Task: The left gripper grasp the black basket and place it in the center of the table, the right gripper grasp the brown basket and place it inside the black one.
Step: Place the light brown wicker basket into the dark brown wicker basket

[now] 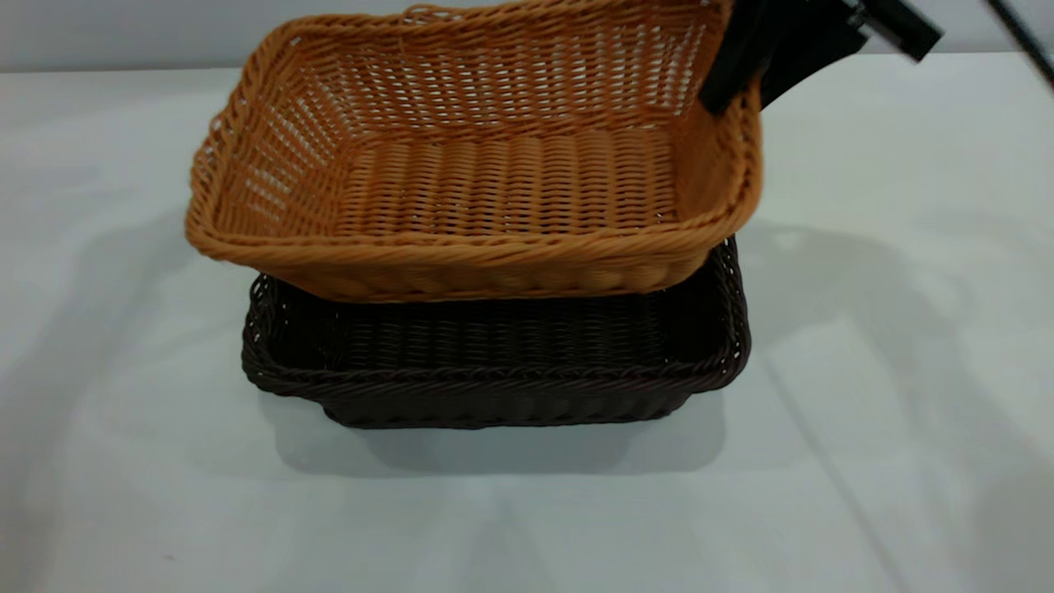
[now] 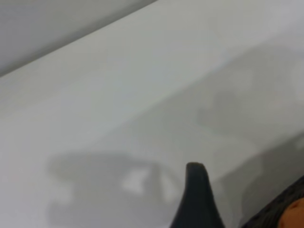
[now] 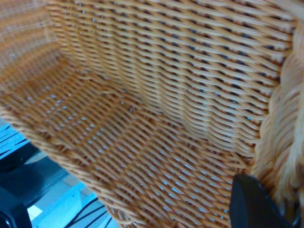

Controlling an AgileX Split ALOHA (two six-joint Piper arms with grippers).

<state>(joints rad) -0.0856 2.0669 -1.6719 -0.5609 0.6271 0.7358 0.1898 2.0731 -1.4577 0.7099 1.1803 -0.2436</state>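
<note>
The brown basket (image 1: 494,189) hangs tilted over the black basket (image 1: 494,371), its right end raised and its underside low across the black one's back rim. Whether the two touch I cannot tell. My right gripper (image 1: 745,82) is shut on the brown basket's right rim, one finger inside the wall and one outside. The right wrist view is filled by the brown weave (image 3: 156,95), with one dark fingertip (image 3: 251,204) beside the braided rim (image 3: 285,133). The black basket stands on the table (image 1: 889,329) near its middle. My left gripper (image 2: 197,199) hovers over bare table, away from both baskets.
White tabletop (image 1: 123,412) lies on all sides of the stacked baskets, crossed by soft shadows. A corner of the black basket (image 2: 280,209) with a patch of orange over it shows in the left wrist view. A pale wall (image 1: 123,33) runs behind the table's far edge.
</note>
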